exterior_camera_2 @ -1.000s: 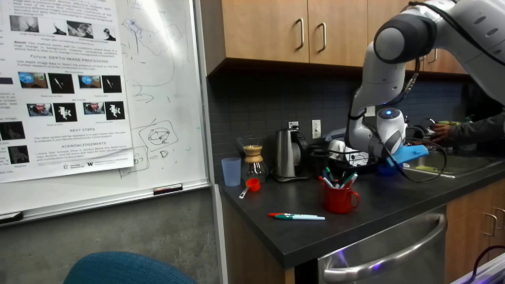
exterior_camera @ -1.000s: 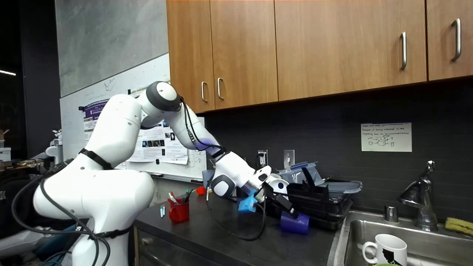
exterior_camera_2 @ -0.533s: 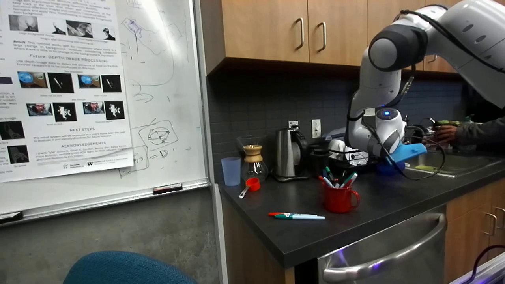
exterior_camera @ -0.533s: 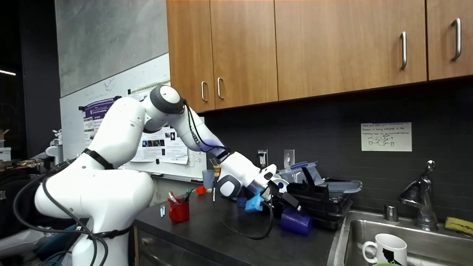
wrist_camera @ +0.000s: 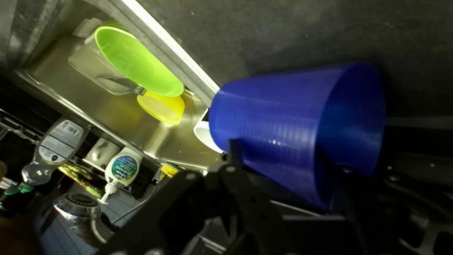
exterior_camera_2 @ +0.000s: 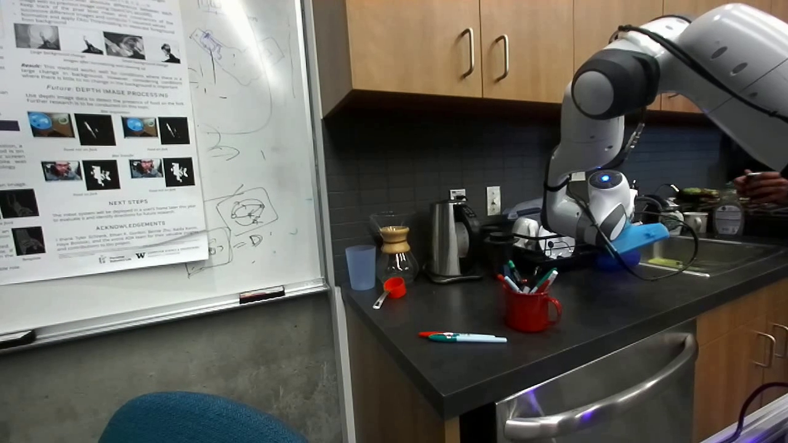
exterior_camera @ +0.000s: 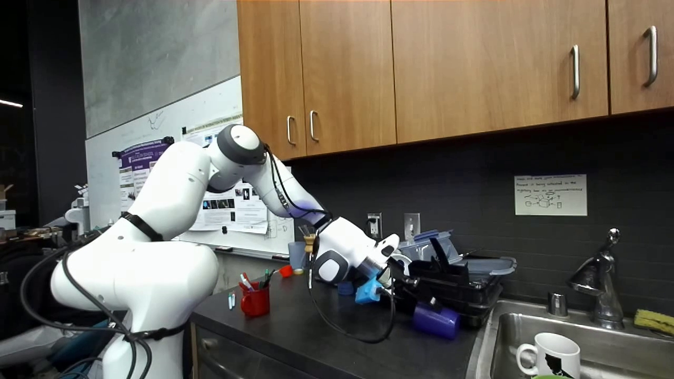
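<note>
Gripper (wrist_camera: 285,161) and blue cup (wrist_camera: 269,113) have both shifted right, toward the sink (exterior_camera: 484,342). The fingers (wrist_camera: 234,152) look spread, one over the cup's side, one by its mouth. Lying sideways on the counter (exterior_camera: 410,363), near side of the black dish rack (exterior_camera: 463,297), the cup seems light, stiff, slippery plastic, best pinched across mid-body.

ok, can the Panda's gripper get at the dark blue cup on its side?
Probably yes: in the wrist view nothing visible separates the gripper from the dark blue cup, though the black dish rack close beside it may crowd the grasp.
</note>
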{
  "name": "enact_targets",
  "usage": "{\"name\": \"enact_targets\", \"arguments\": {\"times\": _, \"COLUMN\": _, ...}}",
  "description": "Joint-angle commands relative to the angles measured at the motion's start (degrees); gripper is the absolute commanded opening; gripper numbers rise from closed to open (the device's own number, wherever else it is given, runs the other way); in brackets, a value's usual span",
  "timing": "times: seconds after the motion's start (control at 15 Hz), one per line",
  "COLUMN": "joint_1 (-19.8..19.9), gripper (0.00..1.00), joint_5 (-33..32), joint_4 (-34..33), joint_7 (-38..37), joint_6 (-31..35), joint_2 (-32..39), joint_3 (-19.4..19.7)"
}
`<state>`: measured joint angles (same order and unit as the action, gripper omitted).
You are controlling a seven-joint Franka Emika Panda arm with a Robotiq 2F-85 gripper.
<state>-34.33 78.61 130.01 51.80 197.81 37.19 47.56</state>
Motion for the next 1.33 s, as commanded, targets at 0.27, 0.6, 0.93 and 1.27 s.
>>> {"name": "enact_targets", "arguments": {"times": 0.27, "joint_1": -1.45, "gripper": 0.07, "joint_5": 1.19, "joint_4": -0.18, "joint_7": 1.35, "joint_6": -0.53, "joint_2": -0.36, "joint_3": 2.26}}
{"name": "enact_targets", "arguments": {"times": 0.6, "joint_1": -2.76, "gripper": 0.02, "joint_5": 1.46, "joint_4": 1.04, "joint_7": 1.84, "joint_6": -1.04, "joint_2": -0.82, "joint_3": 4.18}}
{"name": "enact_targets", "arguments": {"times": 0.93, "joint_1": -7.46, "gripper": 0.01, "joint_5": 0.38, "joint_4": 5.93, "joint_7": 7.02, "joint_6": -6.72, "joint_2": -4.28, "joint_3": 10.69}}
{"name": "enact_targets", "arguments": {"times": 1.27, "joint_1": -20.30, "gripper": 0.01, "joint_5": -6.17, "joint_4": 13.78, "joint_7": 8.50, "joint_6": -16.65, "joint_2": -5.12, "joint_3": 27.03}}
